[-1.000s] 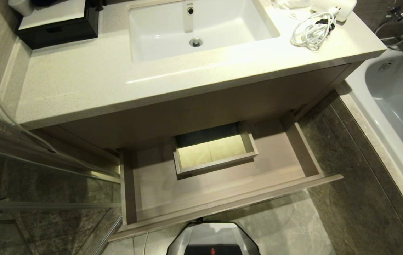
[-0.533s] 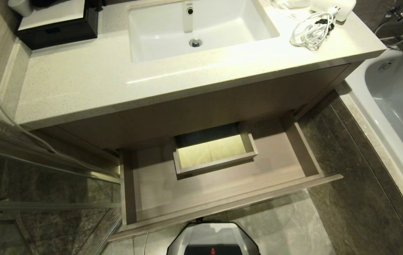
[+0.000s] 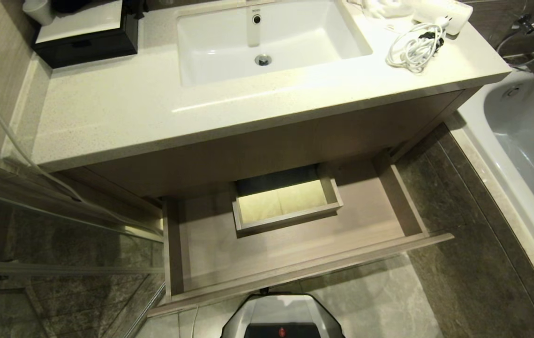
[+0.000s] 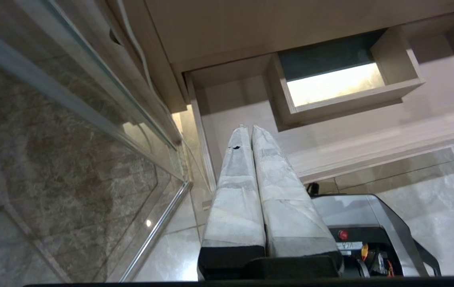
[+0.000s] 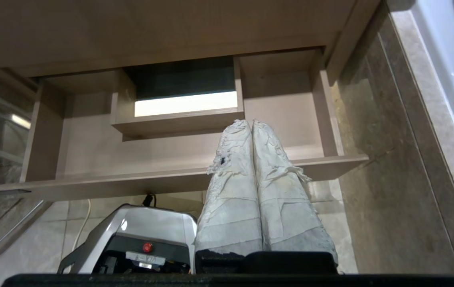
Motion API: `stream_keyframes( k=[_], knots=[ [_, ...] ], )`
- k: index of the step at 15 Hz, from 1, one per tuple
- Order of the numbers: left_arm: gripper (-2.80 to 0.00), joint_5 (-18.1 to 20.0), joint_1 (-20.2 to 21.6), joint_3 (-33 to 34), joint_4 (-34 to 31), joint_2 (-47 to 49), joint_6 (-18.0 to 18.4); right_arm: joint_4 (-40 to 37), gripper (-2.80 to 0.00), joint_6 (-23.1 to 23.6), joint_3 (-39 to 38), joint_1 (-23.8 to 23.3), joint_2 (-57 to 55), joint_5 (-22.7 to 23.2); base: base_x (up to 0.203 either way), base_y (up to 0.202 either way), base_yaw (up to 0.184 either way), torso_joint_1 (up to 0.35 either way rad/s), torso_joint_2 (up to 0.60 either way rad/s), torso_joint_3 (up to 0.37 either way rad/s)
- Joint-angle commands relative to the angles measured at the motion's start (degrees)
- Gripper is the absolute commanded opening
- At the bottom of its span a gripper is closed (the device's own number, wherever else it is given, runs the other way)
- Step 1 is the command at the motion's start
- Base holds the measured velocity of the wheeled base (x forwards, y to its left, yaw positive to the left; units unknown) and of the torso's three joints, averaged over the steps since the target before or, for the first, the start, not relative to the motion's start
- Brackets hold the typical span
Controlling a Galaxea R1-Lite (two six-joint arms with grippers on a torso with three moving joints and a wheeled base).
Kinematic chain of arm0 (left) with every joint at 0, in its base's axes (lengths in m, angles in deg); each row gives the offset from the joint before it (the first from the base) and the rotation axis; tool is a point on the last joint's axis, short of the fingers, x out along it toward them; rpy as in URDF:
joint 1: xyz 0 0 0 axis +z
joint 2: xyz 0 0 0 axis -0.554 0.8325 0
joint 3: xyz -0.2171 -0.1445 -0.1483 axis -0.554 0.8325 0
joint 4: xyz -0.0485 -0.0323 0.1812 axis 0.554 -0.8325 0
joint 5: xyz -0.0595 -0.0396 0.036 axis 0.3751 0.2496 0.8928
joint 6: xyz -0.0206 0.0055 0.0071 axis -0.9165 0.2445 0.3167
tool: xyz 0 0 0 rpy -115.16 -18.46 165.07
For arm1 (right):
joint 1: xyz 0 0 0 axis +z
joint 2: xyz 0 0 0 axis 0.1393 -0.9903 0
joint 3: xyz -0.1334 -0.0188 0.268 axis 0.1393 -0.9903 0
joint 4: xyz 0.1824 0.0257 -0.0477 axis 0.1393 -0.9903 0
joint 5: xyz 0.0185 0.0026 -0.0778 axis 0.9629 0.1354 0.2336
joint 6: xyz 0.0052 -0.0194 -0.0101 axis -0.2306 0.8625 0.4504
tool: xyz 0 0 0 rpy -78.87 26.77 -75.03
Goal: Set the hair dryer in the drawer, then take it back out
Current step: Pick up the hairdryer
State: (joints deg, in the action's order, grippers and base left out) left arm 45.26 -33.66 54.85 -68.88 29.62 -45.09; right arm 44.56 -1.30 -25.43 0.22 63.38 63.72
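Only the camera has shifted; nothing else moved. Hair dryer [image 3: 440, 11] lies on the counter [image 3: 121, 117], drawer [image 3: 295, 260] pulled out below. Left hand [image 4: 249, 127] and right hand [image 5: 251, 122] hang apart, each with its fingers pressed together.

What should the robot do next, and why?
Probably reach the right gripper up to the hair dryer. It lies on the countertop by its cord bundle, the drawer is open and empty, and both grippers hang shut, holding nothing.
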Motion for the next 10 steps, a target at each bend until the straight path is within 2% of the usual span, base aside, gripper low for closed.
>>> stream_keyframes(
  k=[1,10],
  knots=[
    [-2.80,-0.01,0.01,0.05,0.05,0.00,0.00,0.03,-2.80,0.07,-2.29,0.03,2.22,0.00,0.000,0.000,0.000,0.105,-0.19,-0.085],
    [-2.80,-0.01,0.01,0.02,0.05,-0.07,0.00,0.03,-2.80,0.43,-2.29,0.03,2.22,0.09,0.000,0.000,0.000,0.000,0.00,0.000]
  ],
)
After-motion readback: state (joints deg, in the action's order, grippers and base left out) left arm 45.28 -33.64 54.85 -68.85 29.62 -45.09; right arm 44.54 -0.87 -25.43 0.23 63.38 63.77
